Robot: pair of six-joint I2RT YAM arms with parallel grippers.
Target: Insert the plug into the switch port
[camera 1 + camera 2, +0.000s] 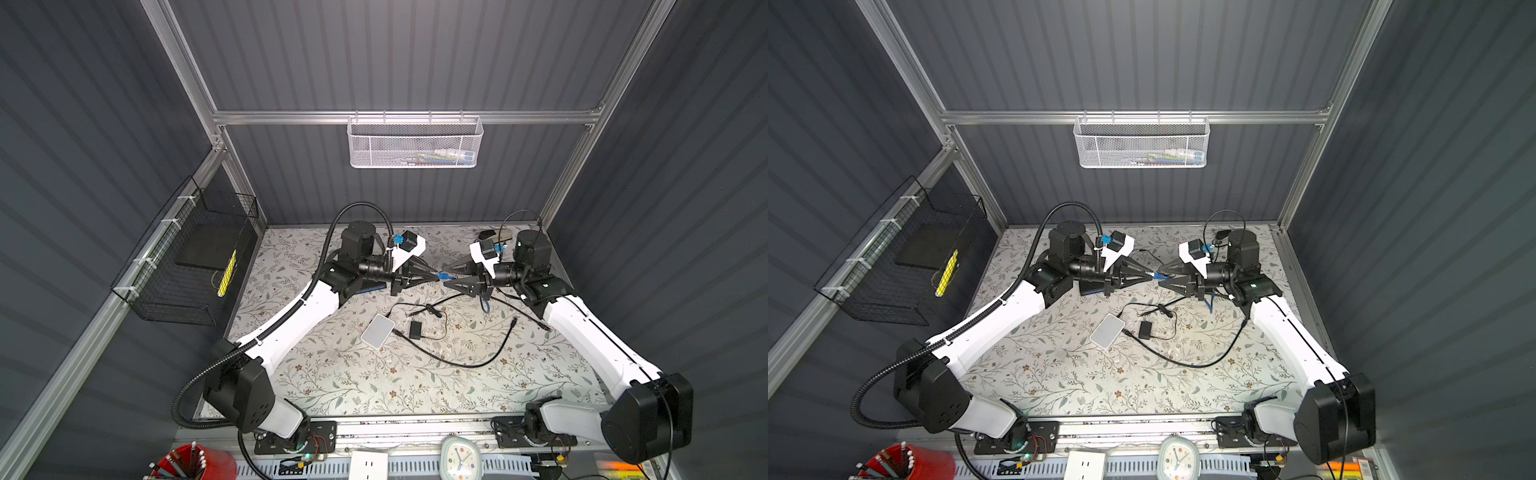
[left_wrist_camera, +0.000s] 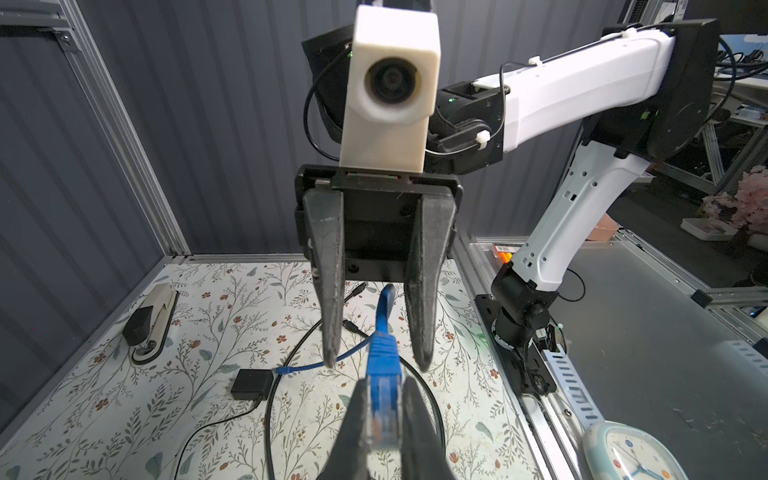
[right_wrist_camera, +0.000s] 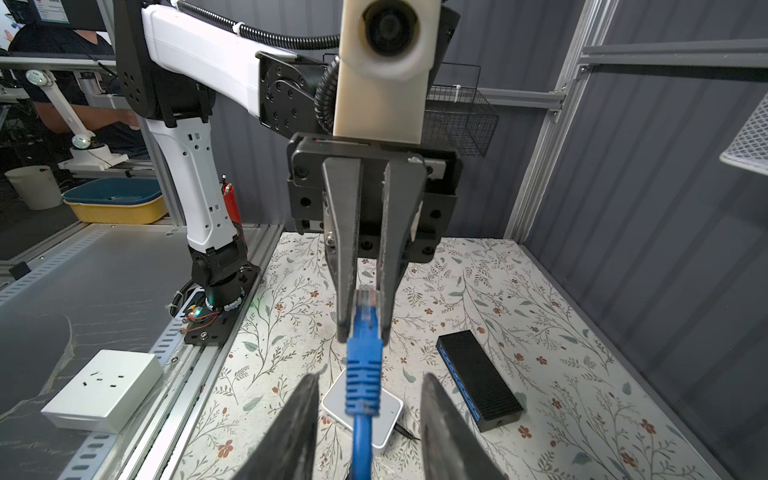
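Observation:
The blue plug (image 2: 380, 361) with its clear tip is pinched in my left gripper (image 2: 384, 395), which is shut on it above the table's back middle (image 1: 436, 277). My right gripper (image 3: 370, 378) faces it tip to tip in both top views (image 1: 1160, 275). It is open, its fingers either side of the plug's ribbed boot (image 3: 363, 386) without touching it. The blue cable (image 3: 361, 440) runs back between those fingers. The switch (image 3: 478, 382), a black box with blue ports along one side, lies flat on the table under the left arm (image 1: 365, 289).
A small white box (image 1: 377, 331), a black adapter (image 1: 415, 329) and a looping black cable (image 1: 478, 361) lie mid-table below the grippers. A stapler (image 2: 149, 324) lies near the back wall. A black wire basket (image 1: 183, 270) hangs on the left wall.

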